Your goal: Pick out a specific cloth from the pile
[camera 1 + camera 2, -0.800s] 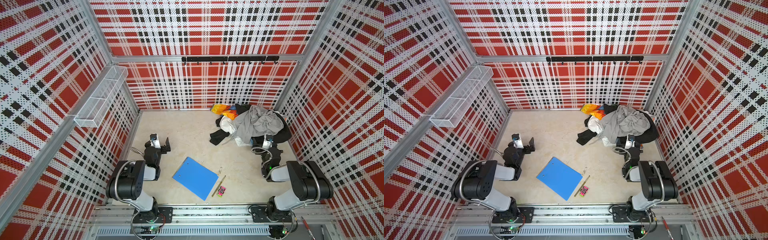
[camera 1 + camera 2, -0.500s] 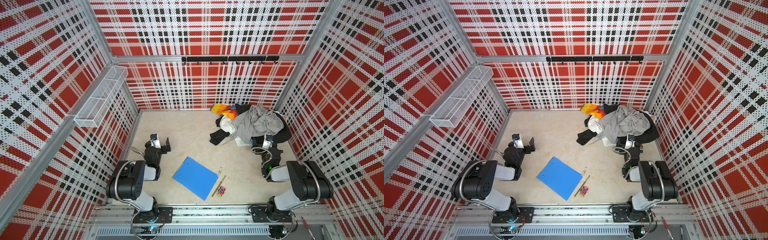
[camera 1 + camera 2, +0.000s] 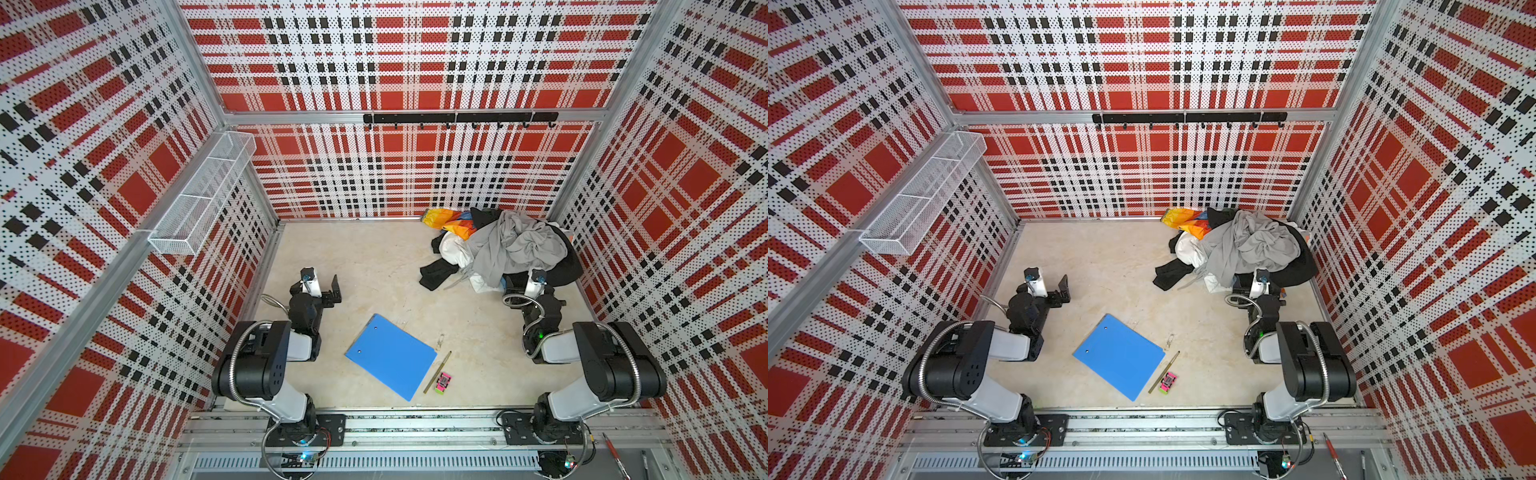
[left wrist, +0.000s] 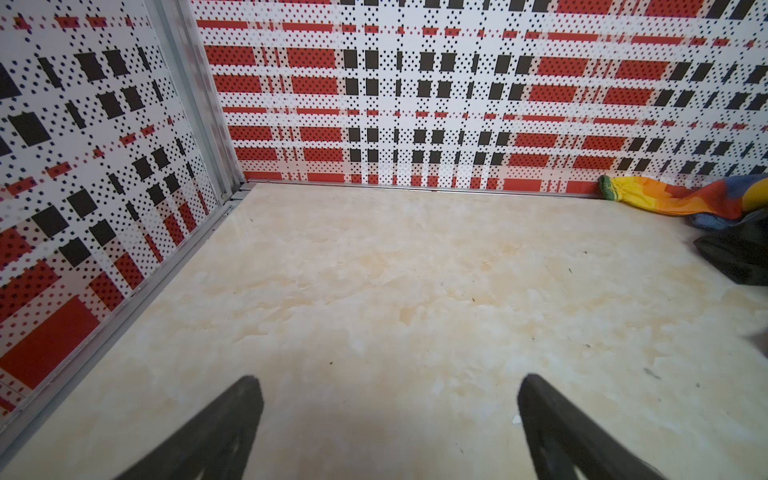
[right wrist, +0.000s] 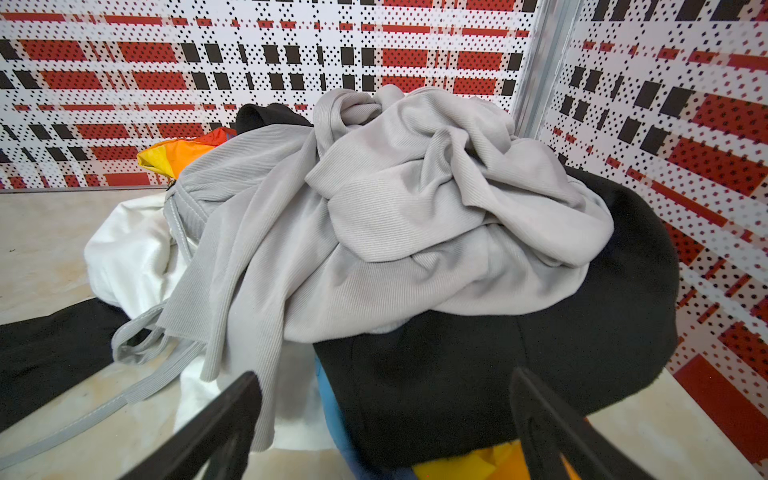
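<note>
Nothing visibly moved since the earlier frames: both arms and all the clothing sit where they were.

- pile (image 3: 505, 249): heap of garments in the back corner, against the right wall.
- the cloth (image 5: 498, 365): black garment at the bottom of the pile on its right-wall side. It's mostly buried, with only the lower flank exposed. Also seen in both top views (image 3: 1302, 266). No label or mark is visible from here. A black piece pokes out on the pile's opposite side (image 3: 436, 274); can't tell if it's the same garment.
- light grey garment (image 5: 415, 208): on top of the pile, draped over the cloth.
- white garment (image 5: 124, 253): under the grey one, on the pile's far side from the cloth.
- blue folder (image 3: 390, 357): flat on the floor, well apart from the pile.
- right gripper (image 5: 384, 374): at the pile's near edge, jaws spread wide and empty, with black fabric directly ahead between them. Can't tell if it's touching.
- left gripper (image 4: 388, 379): jaws wide and empty over bare floor, well apart from the pile.
- pencil (image 3: 437, 372) and pink toy car (image 3: 443, 381): well apart from the pile.

Progress: the approach looks done and there's no grasp yet. Left to do: close on the black flank, then drag it out from under the grey garment and clear of the pile. My guess is the grey one rides along.
</note>
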Motion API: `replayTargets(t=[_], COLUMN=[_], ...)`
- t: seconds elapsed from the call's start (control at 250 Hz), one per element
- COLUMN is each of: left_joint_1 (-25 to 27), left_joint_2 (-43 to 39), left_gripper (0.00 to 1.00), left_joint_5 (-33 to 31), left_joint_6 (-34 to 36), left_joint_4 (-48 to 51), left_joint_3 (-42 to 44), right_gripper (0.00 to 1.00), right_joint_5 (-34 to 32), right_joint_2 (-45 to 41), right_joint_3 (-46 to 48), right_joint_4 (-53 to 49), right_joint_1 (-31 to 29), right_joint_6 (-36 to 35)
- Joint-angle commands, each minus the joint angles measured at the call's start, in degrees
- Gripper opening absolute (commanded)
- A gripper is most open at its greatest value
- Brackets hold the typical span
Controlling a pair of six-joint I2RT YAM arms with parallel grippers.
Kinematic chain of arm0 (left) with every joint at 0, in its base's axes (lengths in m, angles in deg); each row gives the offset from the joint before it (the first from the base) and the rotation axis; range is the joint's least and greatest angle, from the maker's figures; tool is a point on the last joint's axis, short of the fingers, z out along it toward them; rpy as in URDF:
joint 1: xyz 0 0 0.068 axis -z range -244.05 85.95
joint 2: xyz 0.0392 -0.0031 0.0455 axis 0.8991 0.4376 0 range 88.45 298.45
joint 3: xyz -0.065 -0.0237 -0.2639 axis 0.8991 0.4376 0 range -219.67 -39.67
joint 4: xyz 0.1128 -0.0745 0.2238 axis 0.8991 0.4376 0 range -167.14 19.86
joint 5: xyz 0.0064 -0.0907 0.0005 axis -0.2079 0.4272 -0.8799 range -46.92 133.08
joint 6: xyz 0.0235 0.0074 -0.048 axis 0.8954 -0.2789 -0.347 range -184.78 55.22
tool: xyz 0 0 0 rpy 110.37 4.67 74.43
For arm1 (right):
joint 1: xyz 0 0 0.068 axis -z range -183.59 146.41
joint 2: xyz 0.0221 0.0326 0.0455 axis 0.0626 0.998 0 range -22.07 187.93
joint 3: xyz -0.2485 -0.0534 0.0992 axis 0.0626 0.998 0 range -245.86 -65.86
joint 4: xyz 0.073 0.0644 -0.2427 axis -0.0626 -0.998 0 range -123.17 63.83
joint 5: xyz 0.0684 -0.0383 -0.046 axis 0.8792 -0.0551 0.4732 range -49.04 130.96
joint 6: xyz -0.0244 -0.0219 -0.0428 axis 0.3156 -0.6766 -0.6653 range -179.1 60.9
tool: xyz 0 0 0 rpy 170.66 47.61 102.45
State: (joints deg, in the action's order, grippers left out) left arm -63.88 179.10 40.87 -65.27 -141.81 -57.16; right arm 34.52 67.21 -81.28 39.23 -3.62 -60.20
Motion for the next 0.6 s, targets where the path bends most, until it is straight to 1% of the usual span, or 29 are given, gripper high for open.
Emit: replayTargets(t=[0.0,0.096,0.164,0.312,0.42,0.488,0.532,0.596], left_joint_1=[0.3,-0.2,-0.9,-1.3,-1.3,-1.2,-0.6,0.3], left_joint_2=[-0.6,-0.5,-0.5,-0.6,-1.0,-3.2,-5.1,-8.8], left_gripper=[0.99,0.99,0.99,0.99,0.99,0.99,0.99,0.99], left_joint_5=[-0.6,-0.3,1.2,1.5,1.6,1.4,-0.1,-1.9], left_joint_6=[0.8,0.3,-0.5,-0.7,-0.5,-0.7,-0.4,0.5], left_joint_4=[-1.5,-1.1,-1.0,-1.1,-2.6,-3.7,-3.1,-0.7], left_joint_3=[0.2,-0.1,-0.1,0.0,1.0,2.4,3.1,3.4], right_gripper=[1.00,1.00,1.00,1.00,1.00,1.00,1.00,1.00], right_joint_5=[0.3,0.4,0.5,0.5,-0.9,-0.2,0.1,-0.5], right_joint_2=[-0.2,-0.2,-0.2,-0.2,-0.2,-0.6,-1.3,-4.1], right_joint_3=[-0.3,-0.3,-0.3,-0.3,0.2,2.3,3.9,5.1], right_joint_4=[3.0,3.0,3.0,3.0,3.7,7.7,10.3,10.3], right_joint_1=[-0.3,-0.3,-0.3,-0.2,-0.2,-0.2,-0.2,-0.2], right_joint_6=[-0.8,-0.8,-0.8,-0.8,-0.1,-0.3,-0.3,-0.2])
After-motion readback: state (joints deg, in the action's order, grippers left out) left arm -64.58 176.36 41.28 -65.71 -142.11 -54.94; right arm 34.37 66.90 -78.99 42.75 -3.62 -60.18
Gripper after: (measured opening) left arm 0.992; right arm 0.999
